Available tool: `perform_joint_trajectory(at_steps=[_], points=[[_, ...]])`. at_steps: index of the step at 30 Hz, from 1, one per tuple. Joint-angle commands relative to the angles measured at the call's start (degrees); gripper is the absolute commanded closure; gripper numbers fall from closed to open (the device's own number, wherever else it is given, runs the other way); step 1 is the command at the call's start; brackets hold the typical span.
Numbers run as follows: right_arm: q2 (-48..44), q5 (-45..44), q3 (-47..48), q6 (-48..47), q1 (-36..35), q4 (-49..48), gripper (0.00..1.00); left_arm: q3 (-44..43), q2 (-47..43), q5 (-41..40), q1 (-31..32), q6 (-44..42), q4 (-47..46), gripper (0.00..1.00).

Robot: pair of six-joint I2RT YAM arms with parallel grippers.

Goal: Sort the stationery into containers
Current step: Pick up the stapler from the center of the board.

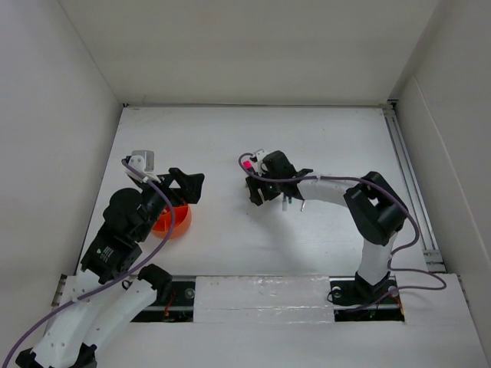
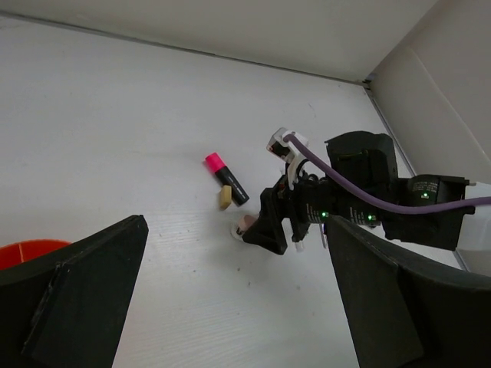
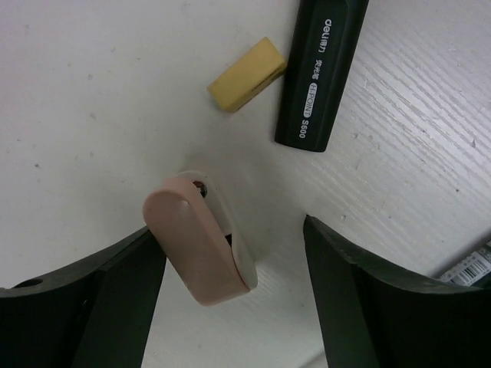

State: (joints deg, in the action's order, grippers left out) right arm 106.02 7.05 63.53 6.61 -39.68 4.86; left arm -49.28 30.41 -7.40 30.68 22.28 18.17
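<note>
A pinkish stapler (image 3: 196, 249) with a white side lies on the table between the fingers of my right gripper (image 3: 234, 299). The gripper is open: one finger (image 3: 92, 307) is against the stapler and the other stands well apart from it. Just beyond lie a small yellow piece (image 3: 247, 74) and a black highlighter (image 3: 321, 69) with a pink cap (image 1: 247, 163). The orange cup (image 1: 170, 222) sits at the near left, half hidden under my left arm. My left gripper (image 1: 188, 188) hangs open and empty above the cup's far side.
White walls close the table on the left, back and right. A metal rail (image 1: 410, 176) runs along the right edge. A striped label edge (image 3: 472, 264) shows at the lower right of the right wrist view. The right arm (image 1: 330, 188) stretches across the table's middle.
</note>
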Motion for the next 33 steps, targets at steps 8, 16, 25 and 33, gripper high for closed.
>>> perform_joint_trajectory(at_steps=[8, 16, 25, 33], points=[[0.95, -1.69, 0.72, -0.73, -2.06, 3.22, 0.32, -0.12, -0.36, 0.37, -0.09, -0.75, -3.58, 0.00], [-0.10, -5.63, -2.44, 2.00, -5.75, 3.75, 0.51, -0.12, 0.17, -0.68, -0.09, -0.75, -3.58, 0.00], [-0.11, -9.25, -2.97, 6.56, -8.57, 6.65, 0.87, -0.12, 1.31, -0.69, -0.09, -0.75, -3.06, 0.00], [-17.31, -3.21, -11.75, 11.14, -7.25, -9.03, 1.00, -0.73, 4.30, 7.63, -0.09, -0.22, -3.93, 0.00]])
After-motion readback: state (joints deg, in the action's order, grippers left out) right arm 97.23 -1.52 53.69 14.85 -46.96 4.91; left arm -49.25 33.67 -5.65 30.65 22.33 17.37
